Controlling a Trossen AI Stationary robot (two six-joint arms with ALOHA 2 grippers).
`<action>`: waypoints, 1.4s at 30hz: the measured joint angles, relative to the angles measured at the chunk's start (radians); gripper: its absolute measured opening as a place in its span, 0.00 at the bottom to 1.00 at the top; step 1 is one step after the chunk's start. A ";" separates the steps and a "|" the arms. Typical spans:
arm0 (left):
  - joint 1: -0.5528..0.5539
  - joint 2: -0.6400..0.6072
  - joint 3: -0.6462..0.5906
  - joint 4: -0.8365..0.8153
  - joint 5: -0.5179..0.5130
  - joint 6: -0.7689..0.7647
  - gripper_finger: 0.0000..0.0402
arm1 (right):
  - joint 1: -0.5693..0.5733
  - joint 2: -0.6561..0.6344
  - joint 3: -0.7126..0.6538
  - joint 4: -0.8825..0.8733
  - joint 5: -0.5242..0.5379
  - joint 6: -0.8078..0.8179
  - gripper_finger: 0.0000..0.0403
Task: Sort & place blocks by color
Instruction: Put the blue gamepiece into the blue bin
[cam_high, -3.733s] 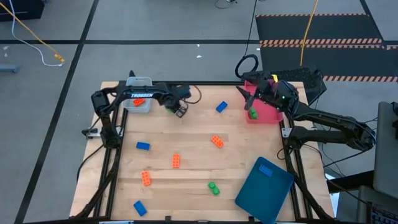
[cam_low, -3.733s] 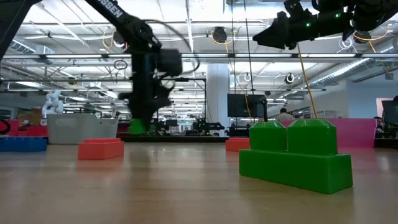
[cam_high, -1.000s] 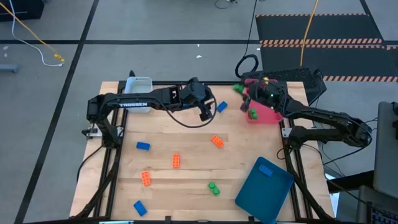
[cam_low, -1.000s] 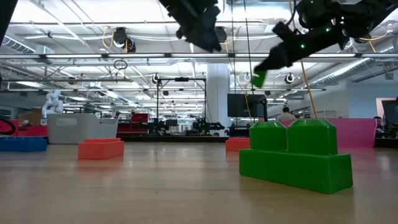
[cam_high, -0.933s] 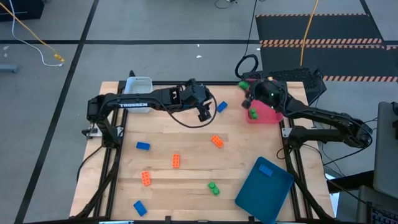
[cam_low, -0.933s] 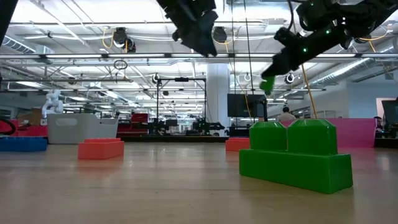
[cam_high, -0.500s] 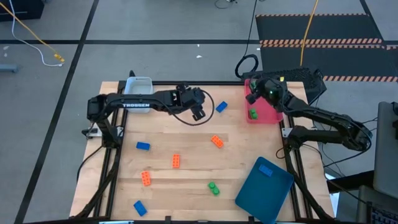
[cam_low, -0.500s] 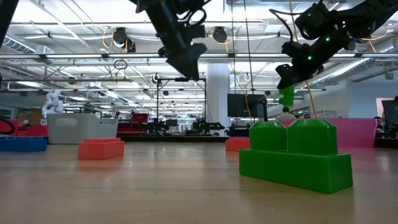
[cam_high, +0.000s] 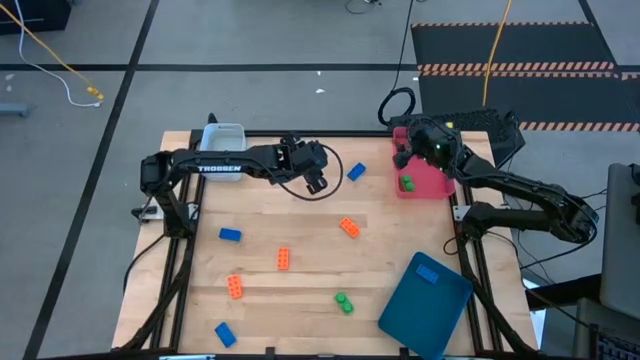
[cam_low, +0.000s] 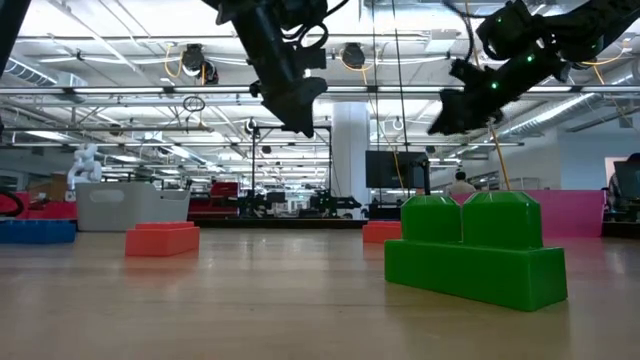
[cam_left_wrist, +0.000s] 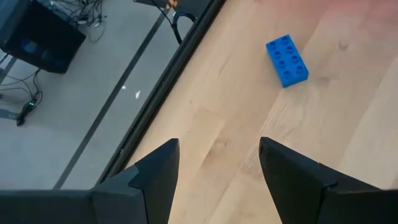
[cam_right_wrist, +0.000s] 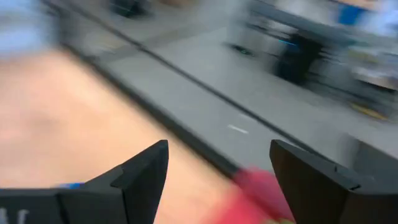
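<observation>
Orange, blue and green blocks lie scattered flat on the wooden table. My left gripper hangs open above the far middle of the table, and a blue block lies just to its right. My right gripper is open over the pink tray; nothing is between its fingers. A green block lies in that tray. In the low view both grippers are high above the table, behind a near green block.
A dark-teal tray at the near right holds a blue block. A pale container stands at the far left corner. Orange blocks, blue blocks and a green block lie on the table's middle and near part.
My right gripper carried a green block from the tray's far-left corner in over the pink tray; the block no longer shows at its fingers. My left gripper has moved a little toward the table's left and come lower.
</observation>
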 joint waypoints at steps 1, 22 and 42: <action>0.005 0.000 0.000 -0.001 -0.002 0.000 0.56 | 0.000 0.000 0.000 0.025 -0.091 0.015 0.68; 0.033 -0.001 -0.158 0.599 0.399 -0.008 0.56 | 0.045 -0.009 0.001 0.084 -0.277 -0.005 0.65; 0.104 -0.197 -0.153 0.688 0.566 0.098 0.56 | 0.263 0.413 0.137 0.078 -0.096 -0.141 0.65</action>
